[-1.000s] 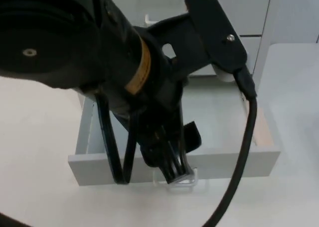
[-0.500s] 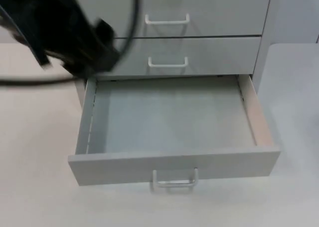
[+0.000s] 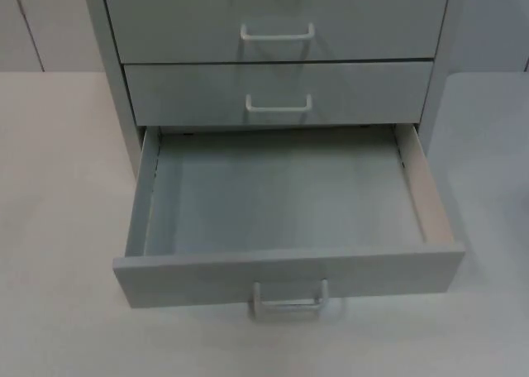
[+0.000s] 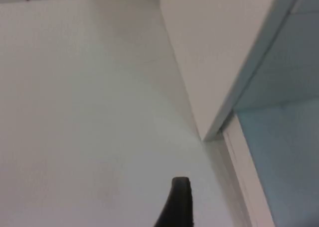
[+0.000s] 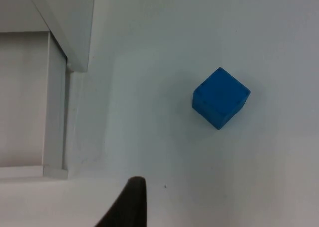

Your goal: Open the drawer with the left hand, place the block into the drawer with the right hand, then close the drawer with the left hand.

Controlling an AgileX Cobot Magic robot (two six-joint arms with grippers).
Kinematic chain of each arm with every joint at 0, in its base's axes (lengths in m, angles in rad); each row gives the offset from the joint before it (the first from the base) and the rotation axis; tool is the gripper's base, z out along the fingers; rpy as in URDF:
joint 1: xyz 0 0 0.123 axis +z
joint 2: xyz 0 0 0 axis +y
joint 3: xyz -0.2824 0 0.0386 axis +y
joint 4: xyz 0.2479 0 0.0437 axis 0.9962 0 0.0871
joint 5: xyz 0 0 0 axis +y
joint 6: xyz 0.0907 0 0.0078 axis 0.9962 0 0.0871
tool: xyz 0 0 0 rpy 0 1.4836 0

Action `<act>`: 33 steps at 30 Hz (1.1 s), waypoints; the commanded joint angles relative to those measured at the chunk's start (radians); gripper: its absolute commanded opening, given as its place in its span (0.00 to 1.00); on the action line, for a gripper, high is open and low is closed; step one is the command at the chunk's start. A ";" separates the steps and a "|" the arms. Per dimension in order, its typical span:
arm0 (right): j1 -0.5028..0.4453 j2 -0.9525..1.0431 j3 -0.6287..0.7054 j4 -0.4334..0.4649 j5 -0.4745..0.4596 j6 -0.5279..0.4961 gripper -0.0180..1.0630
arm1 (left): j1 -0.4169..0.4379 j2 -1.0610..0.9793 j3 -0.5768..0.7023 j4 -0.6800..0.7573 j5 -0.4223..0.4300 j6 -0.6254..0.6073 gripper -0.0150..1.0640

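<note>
Bottom drawer (image 3: 281, 203) pulled out of cabinet (image 3: 277, 54) on worktop (image 3: 58, 228).
Left tool (image 4: 174, 207) over worktop, cabinet corner just beyond it, drawer side alongside. Right tool (image 5: 130, 204) over worktop; block (image 5: 221, 98) ahead on worktop, well apart from the drawer.

Top view down onto open drawer (image 3: 281, 228); wrist views close beside it.

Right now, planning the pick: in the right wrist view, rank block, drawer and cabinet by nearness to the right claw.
1. Drawer, front corner beside the right claw.
2. Block, out on the table.
3. Cabinet, beyond the drawer.
</note>
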 commanded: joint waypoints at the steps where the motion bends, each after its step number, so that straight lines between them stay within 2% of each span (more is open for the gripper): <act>1: -0.004 -0.001 0.002 0.003 -0.005 -0.003 0.99 | 0.053 -0.010 0.002 -0.062 0.028 0.018 0.69; 5: -0.004 -0.001 0.002 0.003 -0.005 -0.003 0.99 | 0.158 -0.013 0.030 -0.127 0.054 0.037 0.69; 10: -0.004 -0.001 0.002 0.003 -0.005 -0.003 0.99 | 0.168 -0.020 0.036 -0.151 0.069 0.067 0.69; 14: -0.004 -0.001 0.002 0.003 -0.005 -0.003 0.99 | 0.134 -0.033 0.036 -0.153 0.085 0.097 0.69; 18: -0.004 -0.001 0.002 0.001 -0.004 -0.003 0.99 | 0.018 -0.058 0.043 -0.135 0.094 0.126 0.69; 19: -0.004 -0.001 0.002 0.001 -0.004 -0.003 0.99 | 0.018 -0.058 0.043 -0.135 0.094 0.126 0.69; 22: -0.004 -0.001 0.002 0.001 -0.004 -0.003 0.99 | -0.074 -0.060 0.045 -0.077 0.091 0.122 0.69; 24: -0.004 -0.001 0.002 0.001 -0.004 -0.003 0.99 | -0.088 -0.060 0.045 -0.075 0.091 0.123 0.69; 27: -0.004 -0.001 0.002 0.001 -0.004 -0.003 0.99 | -0.110 -0.060 0.045 -0.075 0.093 0.115 0.79; 29: -0.004 -0.001 0.002 0.001 -0.004 -0.003 0.99 | -0.110 -0.060 0.045 -0.075 0.092 0.113 0.92; 33: -0.004 -0.001 0.002 0.001 -0.001 -0.003 0.99 | -0.110 -0.060 0.045 -0.075 0.092 0.113 0.99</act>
